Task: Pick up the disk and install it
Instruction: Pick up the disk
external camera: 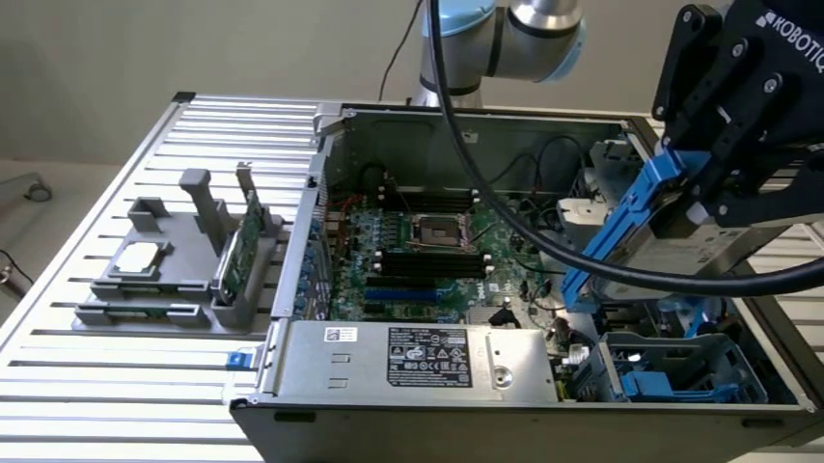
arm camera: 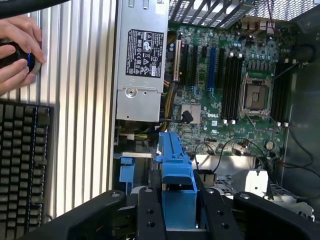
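The flat rectangular silver-grey metal disk framed by blue plastic carrier rails point(external camera: 616, 231) hung in the air at the exterior view's right, clamped between the fingers of the black hand point(external camera: 698, 207). It stood on edge and steeply tilted. Its lower end sloped down over the right side of the open grey computer case point(external camera: 515, 436).

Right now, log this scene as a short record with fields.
end effector: shut on the disk
disk: tilted, held above the open computer case, not yet installed
drive bay: blue, in the case below the disk
fixture: outside the case, on the exterior view's left, holding a chip and a green card
person's hand: near a keyboard
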